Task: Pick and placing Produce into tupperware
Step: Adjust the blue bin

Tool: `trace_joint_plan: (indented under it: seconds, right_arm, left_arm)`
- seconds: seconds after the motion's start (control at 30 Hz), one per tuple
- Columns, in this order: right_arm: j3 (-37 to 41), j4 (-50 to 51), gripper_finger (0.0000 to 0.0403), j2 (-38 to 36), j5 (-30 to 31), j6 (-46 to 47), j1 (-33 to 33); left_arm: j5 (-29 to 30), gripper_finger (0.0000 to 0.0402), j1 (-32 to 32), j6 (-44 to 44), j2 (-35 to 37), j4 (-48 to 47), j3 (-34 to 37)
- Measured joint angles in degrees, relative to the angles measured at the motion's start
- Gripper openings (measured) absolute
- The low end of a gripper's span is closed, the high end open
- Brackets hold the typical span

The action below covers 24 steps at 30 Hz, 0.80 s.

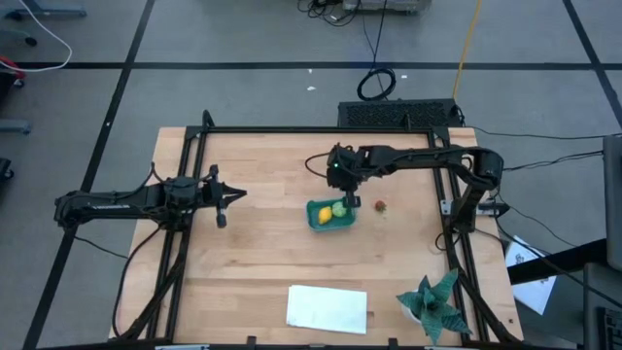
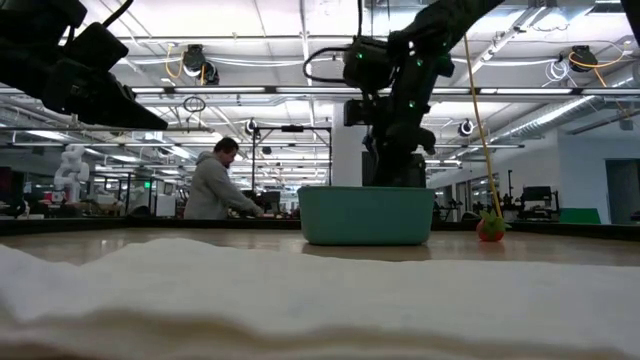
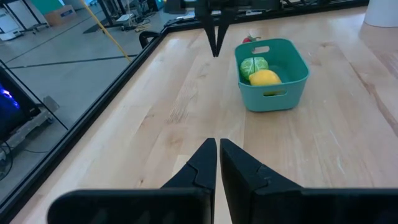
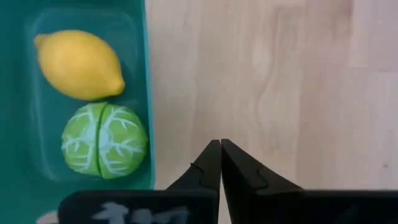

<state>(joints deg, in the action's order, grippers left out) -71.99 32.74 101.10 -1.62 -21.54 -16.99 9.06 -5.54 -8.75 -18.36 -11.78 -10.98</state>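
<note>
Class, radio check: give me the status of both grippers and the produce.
Right gripper shut, empty, beside tub. Left gripper shut, parked. Lemon, green ball in tub; red piece outside on table. Nothing in the way.

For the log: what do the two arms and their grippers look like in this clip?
Both arms are dark, near-black, slim jointed links with black cables running along them. The left gripper and right gripper each end in two black, wedge-shaped fingers tapering to points. The right arm shows small green indicator lights near the wrist. No other markings are legible.

Bright, even overhead light from ceiling strips (image 2: pixel 250 90) in the low view. The white sheet (image 2: pixel 300 300) close to that camera is blurred. Soft shadows on the worktop (image 1: pixel 262 243).
</note>
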Motion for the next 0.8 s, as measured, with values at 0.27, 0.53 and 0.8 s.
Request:
trace_joint_plan:
  seconds: [0.27, 0.53, 0.8]
  right_arm:
    - [2.95, -1.31, 0.0001, 0.00, -9.32, -1.83, -2.94]
    - [3.65, -1.28, 0.0000, 0.00, -12.14, -1.61, -2.35]
    - [3.65, -1.26, 0.0000, 0.00, -12.17, -0.54, -0.48]
  left_arm:
    - [0.00, 0.0026, 0.02, -0.02, 0.01, 0.01, 0.00]
    - [0.00, 0.0026, 0.00, -0.31, 0.01, 0.00, 0.00]
    - [0.02, 0.0026, 0.00, -0.20, 0.01, -0.01, 0.00]
